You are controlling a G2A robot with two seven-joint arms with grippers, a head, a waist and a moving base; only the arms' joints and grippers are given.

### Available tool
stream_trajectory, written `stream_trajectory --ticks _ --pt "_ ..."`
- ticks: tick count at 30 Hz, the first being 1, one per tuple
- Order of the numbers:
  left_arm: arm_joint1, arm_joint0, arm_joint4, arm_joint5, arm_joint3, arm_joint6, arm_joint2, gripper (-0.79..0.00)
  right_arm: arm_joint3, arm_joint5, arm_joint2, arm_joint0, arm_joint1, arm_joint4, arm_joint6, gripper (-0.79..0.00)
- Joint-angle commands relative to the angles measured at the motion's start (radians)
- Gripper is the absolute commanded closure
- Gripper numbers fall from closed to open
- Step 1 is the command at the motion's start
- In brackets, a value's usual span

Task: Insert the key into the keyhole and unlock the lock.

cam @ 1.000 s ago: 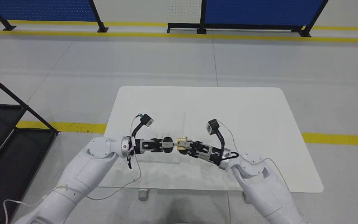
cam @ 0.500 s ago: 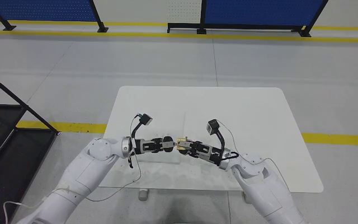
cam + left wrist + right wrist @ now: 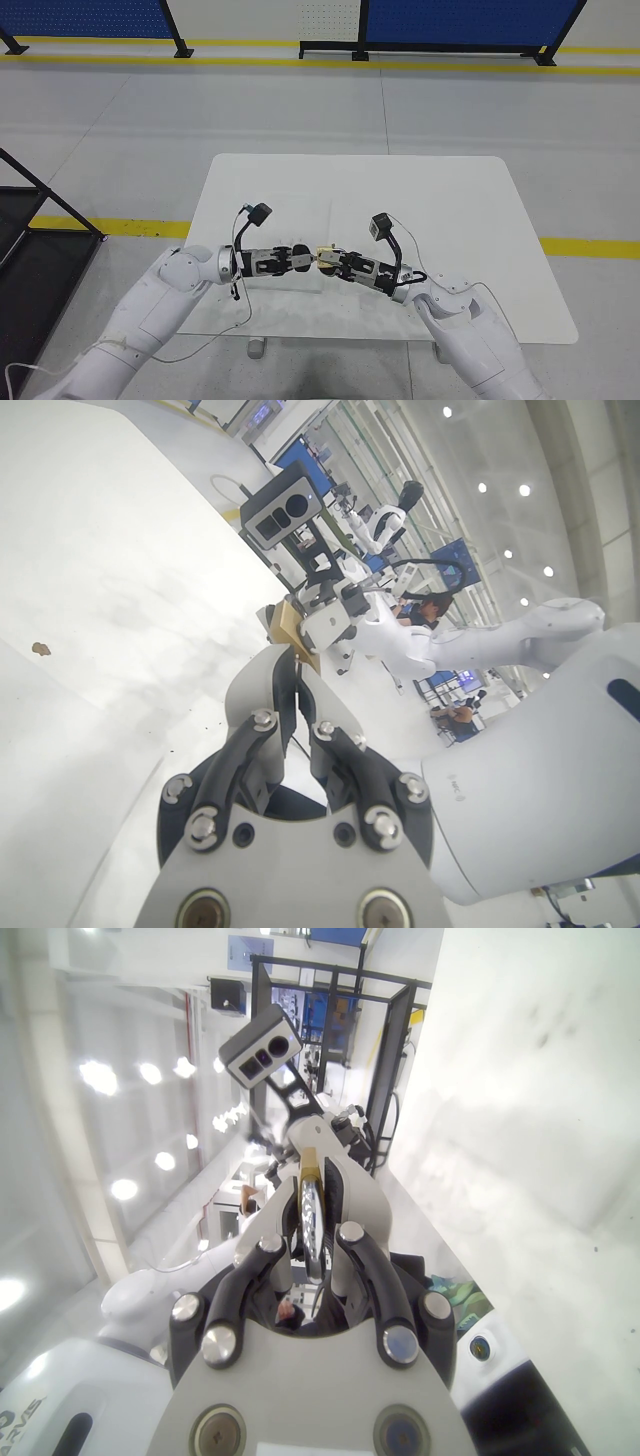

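Above the front part of the white table [image 3: 450, 220] my two grippers meet tip to tip. My right gripper [image 3: 314, 1178] is shut on a brass padlock [image 3: 309, 1167], whose silver shackle [image 3: 310, 1228] points back toward the wrist. From the left wrist view the padlock [image 3: 283, 626] shows as a brass block right at the tips of my left gripper [image 3: 296, 662]. That gripper is shut on a thin metal key [image 3: 298, 687], edge-on between the pads. In the top view the padlock [image 3: 322, 259] sits between both grippers. The keyhole and key tip are hidden.
A small brown speck [image 3: 41, 648] lies on the table. A black frame [image 3: 30, 250] stands off the table's left side, and blue barrier panels [image 3: 460, 22] line the far floor. The table's back and right parts are bare.
The left arm has shifted slightly, its wrist camera drifting a little left in the top view. Both grippers stay together at the padlock.
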Motion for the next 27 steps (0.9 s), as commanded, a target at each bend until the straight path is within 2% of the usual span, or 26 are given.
stream_trajectory --ticks 1,15,27 --pt "0.0 0.002 0.03 -0.013 -0.002 0.019 -0.004 0.0 0.0 0.0 0.0 0.0 0.0 0.0 0.0 0.0" --pt "-0.009 0.04 0.313 -0.111 -0.035 0.243 -0.037 0.0 0.0 0.0 0.0 0.0 0.0 0.0 0.0 0.0" --pt "-0.016 0.063 0.483 -0.165 -0.052 0.387 -0.056 0.0 0.0 0.0 0.0 0.0 0.0 0.0 0.0 0.0"
